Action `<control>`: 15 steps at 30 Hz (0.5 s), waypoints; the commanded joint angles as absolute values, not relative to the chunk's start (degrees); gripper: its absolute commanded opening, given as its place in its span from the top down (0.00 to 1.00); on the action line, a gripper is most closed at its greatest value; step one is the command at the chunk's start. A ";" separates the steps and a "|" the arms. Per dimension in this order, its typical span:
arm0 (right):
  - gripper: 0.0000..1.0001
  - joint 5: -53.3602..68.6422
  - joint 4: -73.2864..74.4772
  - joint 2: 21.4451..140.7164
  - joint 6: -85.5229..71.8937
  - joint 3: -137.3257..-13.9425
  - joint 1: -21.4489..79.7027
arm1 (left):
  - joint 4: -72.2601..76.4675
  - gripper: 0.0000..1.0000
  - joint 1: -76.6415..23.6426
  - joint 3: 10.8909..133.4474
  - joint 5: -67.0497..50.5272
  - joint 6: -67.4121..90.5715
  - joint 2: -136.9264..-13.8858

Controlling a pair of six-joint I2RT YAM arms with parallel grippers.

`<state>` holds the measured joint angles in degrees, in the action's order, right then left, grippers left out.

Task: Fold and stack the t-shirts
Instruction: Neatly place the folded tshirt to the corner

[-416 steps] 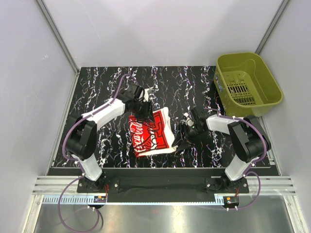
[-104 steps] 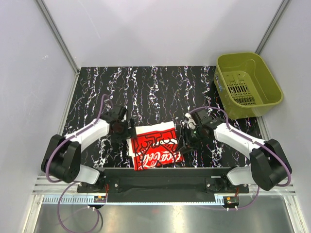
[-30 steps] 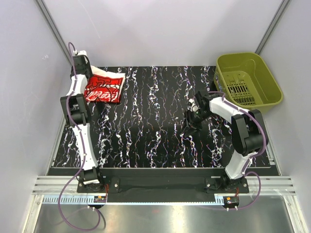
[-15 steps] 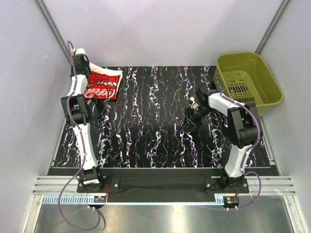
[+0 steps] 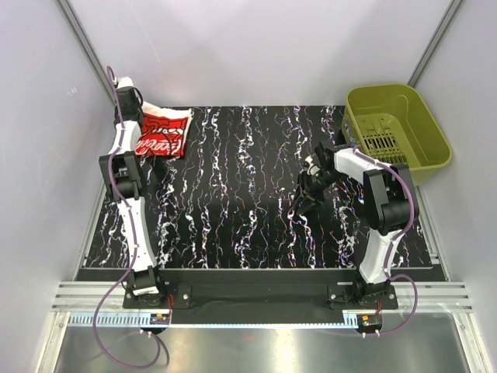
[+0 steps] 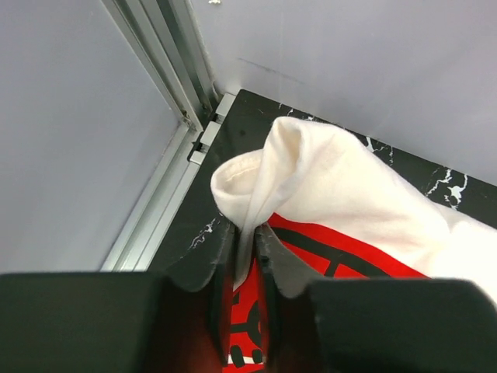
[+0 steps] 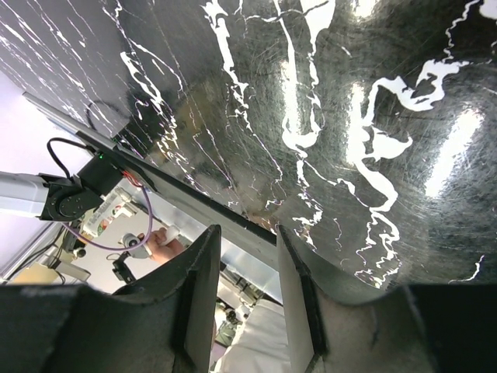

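T-shirt (image 6: 349, 194) fold sits pinched btwn left jaws.

Off-white cloth t-shirt with red graphic (image 5: 161, 134) in far left corner of black marbled table (image 5: 233, 194). Olive plastic basket (image 5: 396, 132) at far right corner. Above table, right of centre: right gripper (image 5: 307, 186).

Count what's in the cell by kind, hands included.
t-shirt: 1
basket: 1
hands: 2, left hand and right hand
Total: 4
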<state>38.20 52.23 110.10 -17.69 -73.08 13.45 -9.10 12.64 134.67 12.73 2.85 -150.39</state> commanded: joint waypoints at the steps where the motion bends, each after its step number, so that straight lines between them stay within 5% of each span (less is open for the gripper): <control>1: 0.58 39.55 52.91 110.48 -17.14 -75.59 13.10 | -3.86 0.77 13.10 137.99 15.29 3.51 -149.68; 5: 0.58 39.55 52.91 108.90 -17.05 -74.80 13.18 | -3.00 0.53 12.13 130.47 18.71 2.82 -145.12; 6: 0.58 39.64 52.65 108.29 -17.14 -74.01 13.10 | -2.29 0.38 11.78 128.43 20.98 2.29 -141.63; 8: 0.58 39.99 52.38 106.44 -17.49 -73.22 13.10 | -3.77 0.30 11.51 124.04 23.11 3.59 -138.18; 15: 0.57 38.68 50.28 93.19 -20.21 -65.31 13.10 | -6.15 0.26 5.91 106.02 23.65 6.85 -118.42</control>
